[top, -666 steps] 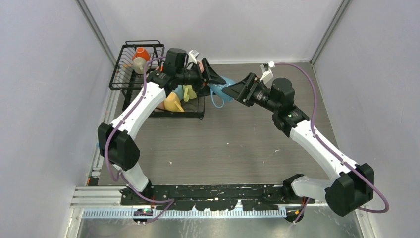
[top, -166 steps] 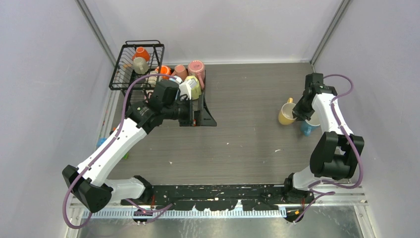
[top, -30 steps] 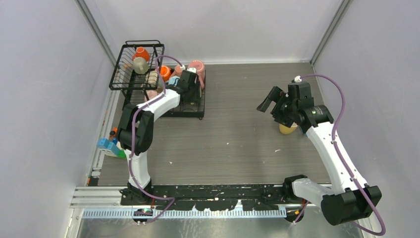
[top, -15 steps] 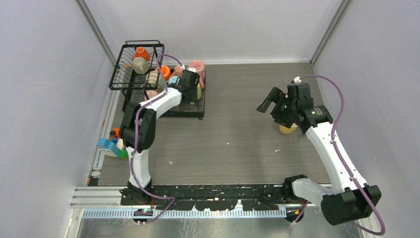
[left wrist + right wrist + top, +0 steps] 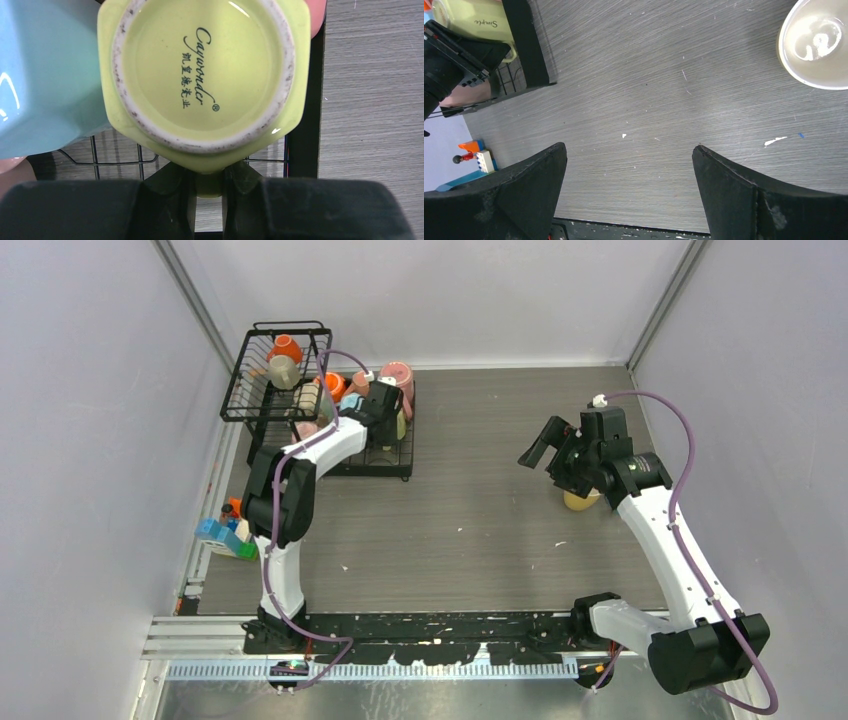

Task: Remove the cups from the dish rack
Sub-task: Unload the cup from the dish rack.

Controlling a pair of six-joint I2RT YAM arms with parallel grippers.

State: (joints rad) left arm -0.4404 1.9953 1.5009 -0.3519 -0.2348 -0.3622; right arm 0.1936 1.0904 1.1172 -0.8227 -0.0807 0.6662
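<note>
Left hand [image 5: 209, 196] pinches the handle [image 5: 209, 181] of the lime-green glazed ceramic cup [image 5: 205, 75], resting in the black wire dish rack [image 5: 303, 150]; right hand [image 5: 628, 151] gapes empty. Judged rigid, slippery, chip-prone: the handle is the surest hold.

The right pincer [image 5: 628, 150] is hanging wide open over the counter [image 5: 649, 75], its black fingers [image 5: 519, 195] filling the lower corners of the frame with bare counter showing between them. A pale cup [image 5: 816, 45] is standing mouth-up at the upper right. At the upper left a green cup [image 5: 469, 20] is sitting in the rack [image 5: 526, 45], with the left pincer [image 5: 454, 60] touching it. Toy blocks [image 5: 476, 157] are showing at the left edge.
</note>
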